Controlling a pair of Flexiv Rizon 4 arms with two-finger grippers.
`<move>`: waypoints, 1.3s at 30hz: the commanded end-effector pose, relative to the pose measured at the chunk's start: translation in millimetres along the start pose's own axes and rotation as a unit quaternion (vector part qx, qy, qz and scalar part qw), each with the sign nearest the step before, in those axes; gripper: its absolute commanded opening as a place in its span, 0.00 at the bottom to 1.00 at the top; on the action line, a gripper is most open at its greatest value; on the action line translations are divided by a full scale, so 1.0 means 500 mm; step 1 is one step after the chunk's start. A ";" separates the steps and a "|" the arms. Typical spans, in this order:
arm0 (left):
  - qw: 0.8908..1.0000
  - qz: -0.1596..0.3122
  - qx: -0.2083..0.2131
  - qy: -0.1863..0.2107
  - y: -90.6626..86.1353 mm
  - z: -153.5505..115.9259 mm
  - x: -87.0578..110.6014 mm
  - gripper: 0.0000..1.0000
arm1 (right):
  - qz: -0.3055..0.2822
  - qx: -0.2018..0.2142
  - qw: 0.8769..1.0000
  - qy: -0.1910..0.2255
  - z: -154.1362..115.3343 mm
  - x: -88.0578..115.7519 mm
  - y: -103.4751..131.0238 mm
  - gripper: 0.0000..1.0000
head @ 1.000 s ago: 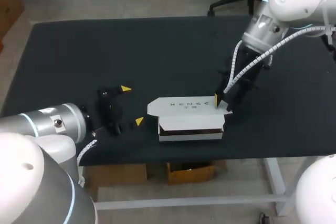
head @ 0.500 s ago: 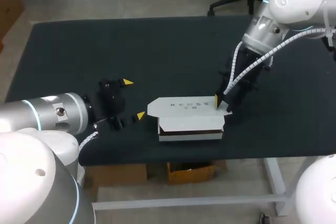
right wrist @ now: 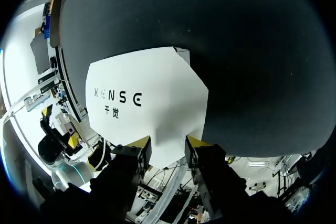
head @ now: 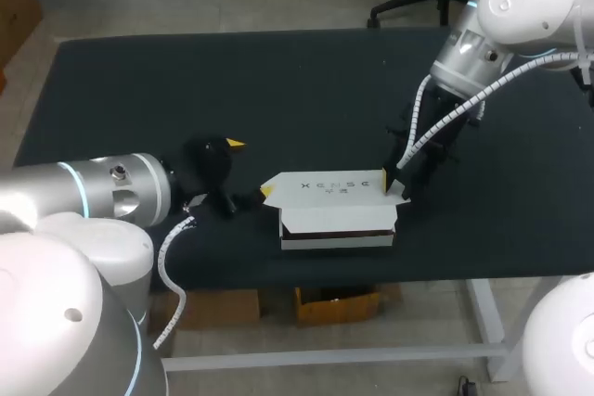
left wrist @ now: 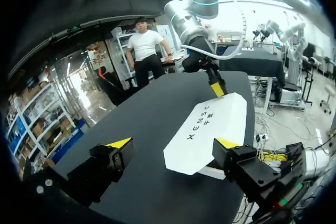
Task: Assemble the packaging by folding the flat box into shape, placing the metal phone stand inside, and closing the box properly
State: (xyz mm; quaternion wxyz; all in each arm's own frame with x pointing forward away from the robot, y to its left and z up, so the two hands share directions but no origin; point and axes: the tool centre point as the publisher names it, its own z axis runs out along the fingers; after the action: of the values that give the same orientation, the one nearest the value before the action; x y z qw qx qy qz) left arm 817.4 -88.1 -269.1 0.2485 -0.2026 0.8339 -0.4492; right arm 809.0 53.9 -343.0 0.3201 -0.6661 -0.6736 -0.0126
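A black worktop [head: 232,81] seen from above; a white cardboard box [head: 336,227] stands toward six o'clock of its middle, close to the near edge; its body is already folded into shape, with a dark gap showing along the front under the top. The lid flap [head: 325,186] lies roughly level over the body and runs to a pointed tab at its nine o'clock end. The metal phone stand shows in no view (it may be inside, but that cannot be told).

The right gripper [head: 393,179] is at the box's three o'clock end; from its own wrist the white card fills the space between its two yellow tips and meets both, so it appears clenched on the end of the lid flap. The left gripper [head: 251,169] is at the box's nine o'clock side, released and wide; one tip sits just beside the pointed tab, the other well clear at about eleven o'clock; nothing lies between them.

The box reads as thin card: light, easy to crease or dent, and likely to slide on the smooth worktop if pushed from one side only. The safer hold is probably a gentle pinch on a flap's edge near its fold line, with the other gripper bracing the body from the opposite end; a hard squeeze on the hollow walls could buckle them.
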 end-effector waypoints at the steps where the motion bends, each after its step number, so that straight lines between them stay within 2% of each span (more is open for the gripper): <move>1: 0.967 -0.166 -0.187 0.044 -0.030 0.007 -0.013 1.00 | 0.000 -0.002 1.000 0.001 0.005 -0.001 -0.003 0.38; 4: 0.935 -0.237 -0.261 0.036 -0.038 0.017 -0.023 1.00 | 0.000 -0.002 1.000 0.002 0.007 -0.002 -0.004 0.38; 5: 0.921 -0.262 -0.287 0.024 -0.040 0.021 -0.025 1.00 | 0.001 -0.002 1.000 0.002 0.008 -0.001 -0.004 0.38; 6: 0.913 -0.270 -0.305 0.000 -0.040 0.024 -0.026 1.00 | 0.001 -0.002 1.000 0.002 0.008 -0.001 -0.004 0.38; 20: 0.913 -0.270 -0.305 0.000 -0.040 0.024 -0.026 1.00 | 0.002 -0.011 1.000 0.006 0.013 -0.005 -0.003 0.37; 21: 0.904 -0.288 -0.317 -0.002 -0.043 0.027 -0.025 1.00 | 0.002 -0.014 1.000 0.007 0.013 -0.005 -0.004 0.37; 23: 0.897 -0.303 -0.320 -0.014 -0.045 0.029 -0.015 1.00 | 0.001 -0.017 1.000 0.008 0.013 -0.007 -0.006 0.37; 24: 0.888 -0.322 -0.327 -0.019 -0.047 0.031 -0.012 1.00 | 0.001 -0.018 1.000 0.009 0.014 -0.008 -0.007 0.37; 25: 0.888 -0.323 -0.328 -0.012 -0.047 0.030 -0.007 1.00 | 0.002 -0.019 1.000 0.010 0.014 -0.009 -0.007 0.37; 26: 0.878 -0.338 -0.337 -0.015 -0.047 0.030 -0.003 1.00 | 0.002 -0.021 1.000 0.010 0.014 -0.010 -0.007 0.37; 27: 0.874 -0.350 -0.337 -0.010 -0.047 0.032 -0.002 1.00 | 0.002 -0.022 1.000 0.011 0.014 -0.010 -0.007 0.37; 28: 0.875 -0.344 -0.341 0.000 -0.046 0.030 0.001 1.00 | 0.002 -0.023 1.000 0.011 0.014 -0.010 -0.007 0.37; 29: 0.862 -0.368 -0.348 -0.009 -0.045 0.030 0.003 1.00 | 0.002 -0.026 1.000 0.013 0.014 -0.010 -0.007 0.37; 30: 0.861 -0.368 -0.351 0.001 -0.046 0.031 0.004 1.00 | 0.001 -0.027 1.000 0.013 0.014 -0.010 -0.006 0.37; 31: 0.855 -0.373 -0.361 0.012 -0.045 0.031 0.006 1.00 | 0.000 -0.029 0.999 0.014 0.015 -0.010 -0.006 0.37; 32: 0.847 -0.386 -0.366 0.007 -0.046 0.032 0.005 1.00 | 0.000 -0.030 0.999 0.015 0.015 -0.010 -0.006 0.37; 33: 0.848 -0.386 -0.365 0.005 -0.047 0.033 0.006 1.00 | -0.001 -0.031 0.999 0.015 0.015 -0.010 -0.006 0.37; 34: 0.837 -0.396 -0.376 0.007 -0.047 0.033 0.008 1.00 | -0.002 -0.037 0.999 0.016 0.014 -0.010 -0.005 0.37; 36: 0.831 -0.405 -0.381 0.014 -0.047 0.032 0.007 1.00 | -0.005 -0.047 0.999 0.015 0.014 -0.010 -0.005 0.37; 37: 0.822 -0.418 -0.387 0.013 -0.048 0.031 0.006 1.00 | -0.008 -0.053 0.998 0.015 0.013 -0.010 -0.005 0.38; 39: 0.813 -0.424 -0.399 0.018 -0.049 0.032 0.005 1.00 | -0.009 -0.059 0.998 0.015 0.013 -0.010 -0.005 0.38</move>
State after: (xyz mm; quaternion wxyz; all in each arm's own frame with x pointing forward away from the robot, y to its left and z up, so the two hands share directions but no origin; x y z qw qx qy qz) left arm 826.4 -107.6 -262.4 0.0377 -0.6051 0.7195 -0.3389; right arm 811.9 53.3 -350.3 0.3012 -0.6728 -0.6735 -0.0555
